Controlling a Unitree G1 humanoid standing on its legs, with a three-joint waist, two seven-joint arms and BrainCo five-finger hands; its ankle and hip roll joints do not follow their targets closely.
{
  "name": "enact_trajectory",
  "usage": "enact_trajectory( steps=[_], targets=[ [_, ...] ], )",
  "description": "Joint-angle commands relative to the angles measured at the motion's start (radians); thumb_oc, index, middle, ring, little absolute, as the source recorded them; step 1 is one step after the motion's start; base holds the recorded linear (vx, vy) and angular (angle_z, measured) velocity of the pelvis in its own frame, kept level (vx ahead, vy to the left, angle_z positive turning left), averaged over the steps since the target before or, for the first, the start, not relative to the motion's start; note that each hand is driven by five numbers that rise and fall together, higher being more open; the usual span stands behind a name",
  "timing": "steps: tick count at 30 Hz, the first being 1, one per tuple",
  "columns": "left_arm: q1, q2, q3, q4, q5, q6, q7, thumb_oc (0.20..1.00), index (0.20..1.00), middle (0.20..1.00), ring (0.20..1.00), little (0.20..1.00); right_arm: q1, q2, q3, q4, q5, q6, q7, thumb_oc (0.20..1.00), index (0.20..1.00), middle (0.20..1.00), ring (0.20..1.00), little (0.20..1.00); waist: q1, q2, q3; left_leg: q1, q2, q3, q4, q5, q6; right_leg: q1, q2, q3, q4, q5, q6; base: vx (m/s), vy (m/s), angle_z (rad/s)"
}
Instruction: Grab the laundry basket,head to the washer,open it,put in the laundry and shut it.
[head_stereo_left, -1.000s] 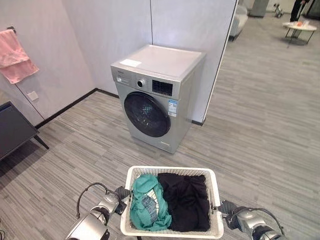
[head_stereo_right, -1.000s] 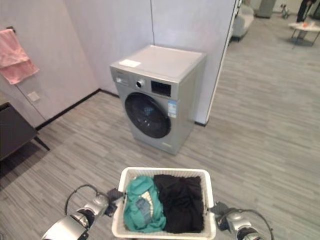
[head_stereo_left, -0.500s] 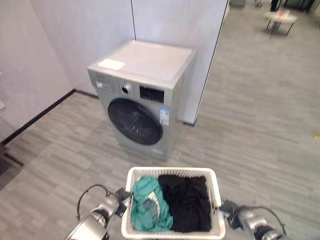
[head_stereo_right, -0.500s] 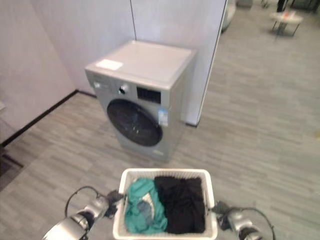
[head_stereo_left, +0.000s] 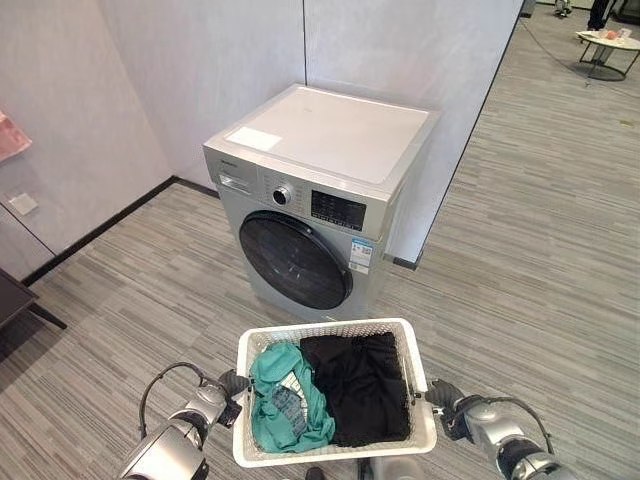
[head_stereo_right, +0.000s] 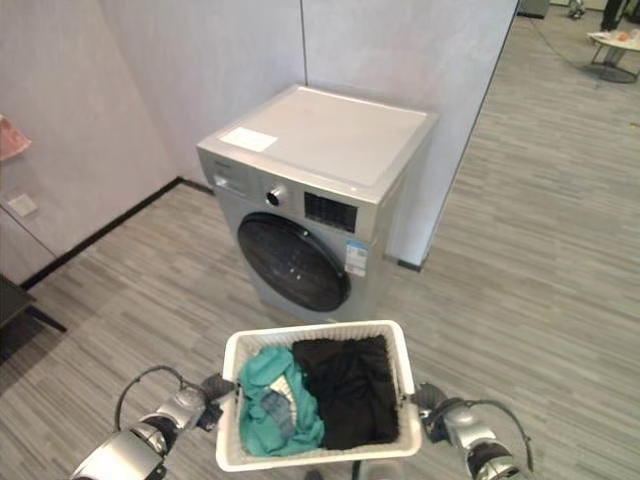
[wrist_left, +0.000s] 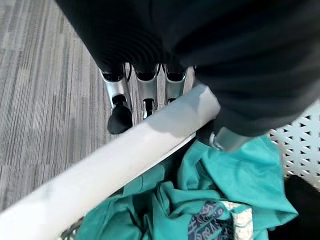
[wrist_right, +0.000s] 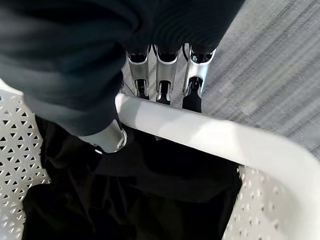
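I carry a white perforated laundry basket (head_stereo_left: 330, 328) low in front of me, holding a teal garment (head_stereo_left: 283, 400) on its left and a black garment (head_stereo_left: 355, 385) on its right. My left hand (head_stereo_left: 228, 385) grips the basket's left rim. In the left wrist view its fingers (wrist_left: 145, 90) curl under the rim and the thumb lies inside. My right hand (head_stereo_left: 445, 395) grips the right rim the same way, fingers (wrist_right: 160, 75) outside. The silver front-loading washer (head_stereo_left: 330, 140) stands just past the basket, its dark round door (head_stereo_left: 295, 262) shut.
The washer backs onto a grey panel wall (head_stereo_left: 400, 40) with a black baseboard. A pink towel (head_stereo_left: 10, 135) and a wall socket (head_stereo_left: 22, 203) are on the left wall above a dark low table (head_stereo_left: 15, 300). Open striped floor (head_stereo_left: 540, 250) stretches right; a small round table (head_stereo_left: 605, 45) stands far back.
The camera has swung and come closer, so the washer looks larger and nearer. Both hands keep their hold on the basket, and the laundry lies as before.
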Motion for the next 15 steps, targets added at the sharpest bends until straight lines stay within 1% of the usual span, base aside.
enact_trajectory(
  steps=[1,2,3,4,5,6,7,8,9,10,11,12,13,14,15],
  targets=[
    [-0.032,-0.077,0.032,-0.038,0.001,-0.058,-0.040,0.200,0.200,0.200,0.200,0.200,0.033,-0.016,0.036,-0.041,0.029,-0.025,0.046,0.200,0.200,0.200,0.200,0.200,-0.052,0.013,-0.011,-0.050,0.090,0.019,0.091,0.000,-0.113,0.097,0.011,0.018,-0.056,0.065,0.008,0.12,-0.130,0.33],
    [-0.030,-0.078,0.031,-0.037,0.009,-0.060,-0.040,0.200,0.200,0.200,0.200,0.200,0.041,-0.020,0.035,-0.034,0.029,-0.027,0.046,0.200,0.200,0.200,0.200,0.200,-0.052,0.005,-0.016,-0.043,0.089,0.011,0.097,-0.011,-0.113,0.118,0.018,0.039,-0.071,0.066,0.001,0.19,-0.231,0.54],
    [-0.023,-0.074,0.038,-0.034,0.008,-0.060,-0.031,0.200,0.200,0.200,0.200,0.200,0.056,-0.021,0.031,-0.018,0.036,-0.030,0.045,0.200,0.200,0.200,0.200,0.200,-0.044,-0.002,-0.028,-0.030,0.097,-0.006,0.112,-0.025,-0.121,0.152,0.039,0.050,-0.074,0.056,-0.014,0.32,-0.398,0.63],
    [-0.015,-0.073,0.041,-0.032,0.004,-0.057,-0.042,0.200,0.200,0.200,0.200,0.200,0.064,-0.029,0.032,-0.015,0.036,-0.027,0.047,0.200,0.200,0.200,0.200,0.200,-0.041,-0.007,-0.038,-0.041,0.103,-0.016,0.175,-0.033,-0.135,0.181,0.052,0.042,-0.080,0.044,-0.027,0.31,-0.412,0.36],
    [-0.015,-0.075,0.044,-0.032,0.003,-0.057,-0.041,0.200,0.200,0.200,0.200,0.200,0.065,-0.035,0.031,-0.021,0.038,-0.028,0.047,0.200,0.200,0.200,0.200,0.200,-0.040,-0.012,-0.037,-0.059,0.105,-0.013,0.241,-0.027,-0.144,0.194,0.054,0.039,-0.081,0.041,-0.034,0.17,-0.251,0.37],
    [-0.015,-0.075,0.044,-0.032,0.003,-0.057,-0.041,0.200,0.200,0.200,0.200,0.200,0.065,-0.035,0.031,-0.021,0.038,-0.028,0.047,0.200,0.200,0.200,0.200,0.200,-0.041,-0.011,-0.037,-0.062,0.106,-0.015,0.247,-0.030,-0.144,0.193,0.055,0.038,-0.082,0.041,-0.035,0.12,-0.262,0.34],
    [-0.021,-0.071,0.044,-0.038,0.007,-0.054,-0.035,0.200,0.200,0.200,0.200,0.200,0.071,-0.054,0.024,-0.052,0.041,-0.027,0.037,0.200,0.200,0.200,0.200,0.200,-0.040,-0.025,-0.026,-0.129,0.129,0.000,0.426,0.011,-0.180,0.229,0.057,0.021,-0.088,0.025,-0.058,0.09,-0.241,0.41],
    [-0.027,-0.071,0.041,-0.043,0.003,-0.050,-0.035,0.200,0.200,0.200,0.200,0.200,0.068,-0.058,0.020,-0.058,0.046,-0.026,0.034,0.200,0.200,0.200,0.200,0.200,-0.033,-0.027,-0.014,-0.159,0.133,-0.012,0.493,0.029,-0.195,0.245,0.062,0.012,-0.089,0.015,-0.069,0.10,-0.288,0.61],
    [-0.031,-0.070,0.039,-0.045,-0.005,-0.049,-0.034,0.200,0.200,0.200,0.200,0.200,0.065,-0.061,0.023,-0.055,0.045,-0.026,0.033,0.200,0.200,0.200,0.200,0.200,-0.028,-0.028,-0.006,-0.177,0.135,-0.024,0.519,0.042,-0.201,0.257,0.065,0.004,-0.089,0.006,-0.076,0.05,-0.135,0.49],
    [-0.033,-0.070,0.035,-0.046,-0.010,-0.048,-0.035,0.200,0.200,0.200,0.200,0.200,0.064,-0.063,0.024,-0.058,0.045,-0.024,0.030,0.200,0.200,0.200,0.200,0.200,-0.026,-0.029,-0.004,-0.193,0.143,-0.011,0.502,0.052,-0.199,0.266,0.065,-0.002,-0.095,0.002,-0.078,0.07,-0.088,0.32],
    [-0.037,-0.072,0.029,-0.047,-0.016,-0.046,-0.036,0.200,0.200,0.200,0.200,0.200,0.066,-0.068,0.022,-0.058,0.045,-0.019,0.031,0.200,0.200,0.200,0.200,0.200,-0.027,-0.028,-0.007,-0.208,0.179,0.034,0.420,0.058,-0.189,0.277,0.058,-0.019,-0.106,-0.004,-0.074,0.09,-0.033,-0.08],
    [-0.039,-0.073,0.029,-0.047,-0.014,-0.046,-0.036,0.200,0.200,0.200,0.200,0.200,0.066,-0.067,0.019,-0.059,0.050,-0.017,0.034,0.200,0.200,0.200,0.200,0.200,-0.025,-0.028,-0.011,-0.204,0.194,0.050,0.364,0.044,-0.180,0.284,0.054,-0.023,-0.110,-0.012,-0.071,0.12,0.018,0.07],
    [-0.041,-0.072,0.026,-0.042,-0.009,-0.047,-0.034,0.200,0.200,0.200,0.200,0.200,0.067,-0.064,0.020,-0.062,0.057,-0.016,0.038,0.200,0.200,0.200,0.200,0.200,-0.020,-0.023,-0.017,-0.208,0.212,0.040,0.270,0.052,-0.177,0.284,0.052,-0.025,-0.109,-0.022,-0.066,0.13,0.045,0.23],
    [-0.042,-0.069,0.020,-0.038,0.000,-0.045,-0.035,0.200,0.200,0.200,0.200,0.200,0.069,-0.059,0.035,-0.067,0.054,-0.012,0.054,0.200,0.200,0.200,0.200,0.200,-0.009,-0.018,-0.018,-0.208,0.216,-0.005,0.213,0.073,-0.178,0.279,0.055,-0.022,-0.096,-0.031,-0.065,0.12,0.039,0.26],
    [-0.040,-0.065,0.017,-0.032,0.003,-0.044,-0.037,0.200,0.200,0.200,0.200,0.200,0.067,-0.056,0.041,-0.071,0.049,-0.012,0.054,0.200,0.200,0.200,0.200,0.200,-0.008,-0.017,-0.019,-0.203,0.209,-0.030,0.224,0.066,-0.178,0.276,0.053,-0.017,-0.088,-0.037,-0.064,0.12,0.029,-0.11]
  ],
)
